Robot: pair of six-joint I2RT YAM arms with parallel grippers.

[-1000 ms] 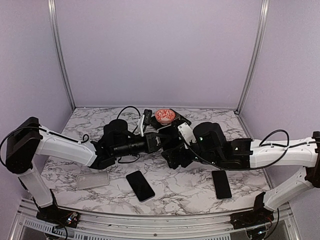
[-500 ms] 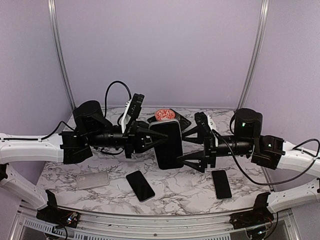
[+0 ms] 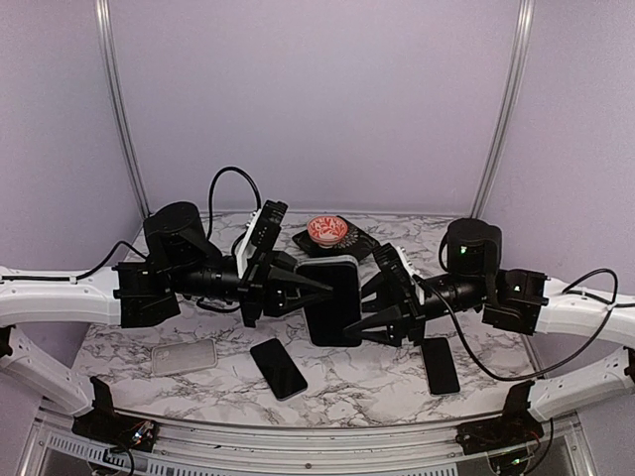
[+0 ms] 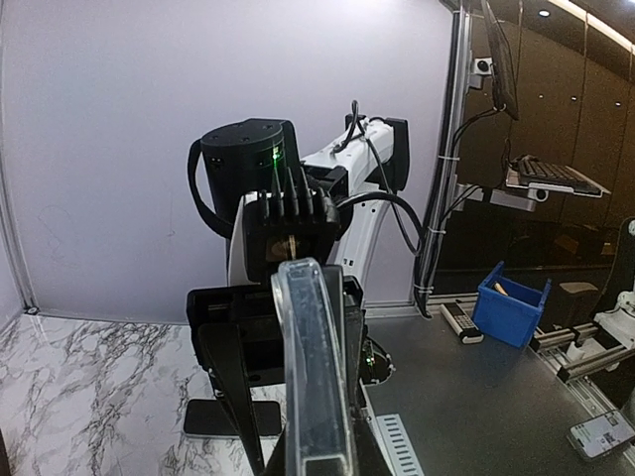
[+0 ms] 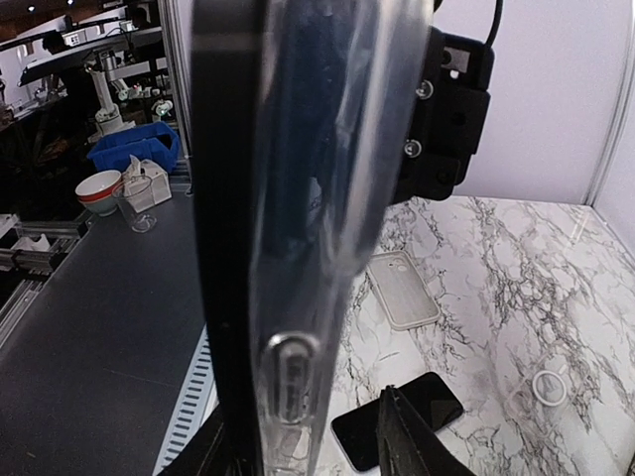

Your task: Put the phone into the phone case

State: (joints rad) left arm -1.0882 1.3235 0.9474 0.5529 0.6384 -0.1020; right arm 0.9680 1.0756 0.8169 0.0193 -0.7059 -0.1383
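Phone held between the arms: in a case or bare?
Cased: the right wrist view shows the black phone backed by a clear case with a button cover. Whether every corner is seated, cannot tell.

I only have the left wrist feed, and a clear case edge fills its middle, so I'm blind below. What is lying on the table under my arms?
Observer: A spare clear case lies flat near the front, on the left arm's side.
Operator: Any loose phone close to it?
Observer: Yes, a black phone lies just right of that case, apart from it.
Operator: And behind what I'm holding?
Observer: A red-and-white bowl sits at the back, beyond the held phone.
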